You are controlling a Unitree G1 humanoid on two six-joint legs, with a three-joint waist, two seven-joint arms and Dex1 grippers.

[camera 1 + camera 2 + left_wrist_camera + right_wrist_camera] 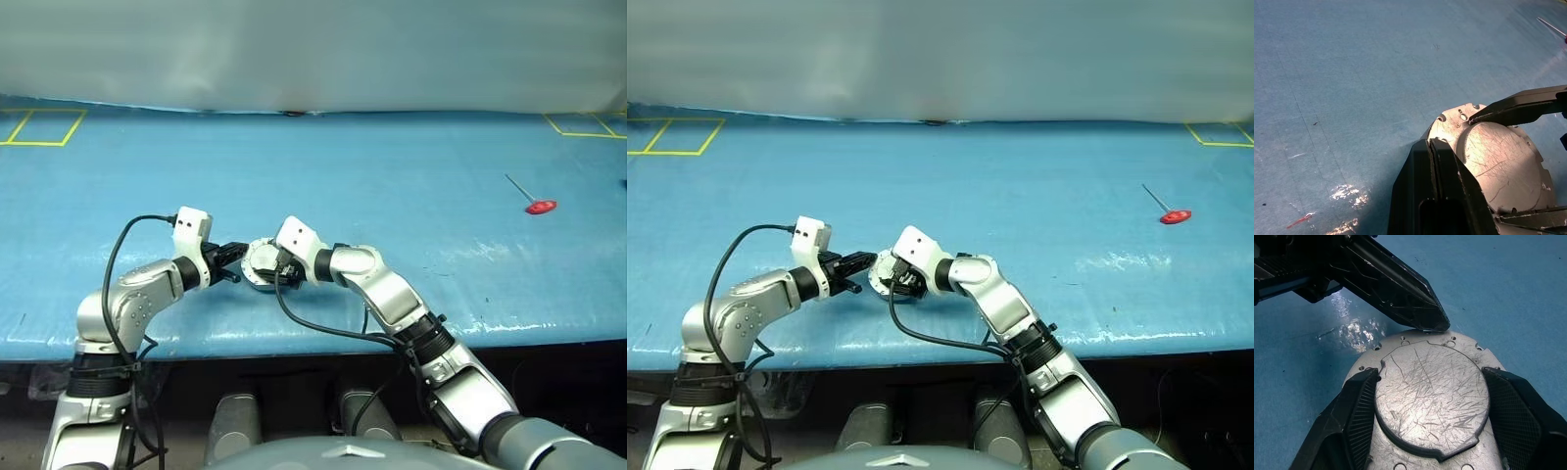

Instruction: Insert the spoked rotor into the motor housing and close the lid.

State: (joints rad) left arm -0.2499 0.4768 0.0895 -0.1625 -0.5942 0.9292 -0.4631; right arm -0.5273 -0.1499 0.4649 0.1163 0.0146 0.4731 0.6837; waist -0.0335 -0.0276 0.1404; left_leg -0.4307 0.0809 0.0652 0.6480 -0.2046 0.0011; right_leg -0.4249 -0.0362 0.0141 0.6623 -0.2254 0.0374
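L gripper [231,262] clenched on nothing, tips pressing the near edge of lid [1432,399]. Just to its right, R gripper [1431,396] grasps housing [262,266] w/ one finger each side, on table [392,176]. Lid looks flat on top, rotor prob. inside. Step: closing lid. Next: firm push down till seated, R letting go.

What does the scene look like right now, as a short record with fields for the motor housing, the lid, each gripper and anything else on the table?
motor housing: near the table's front edge, gripped on both sides by the right gripper
lid: closed, scratched grey outer face up
right gripper: fingers on either side of the housing
left gripper: shut, tip at the lid's rim
table: blue cover
other: red-handled tool far on the right
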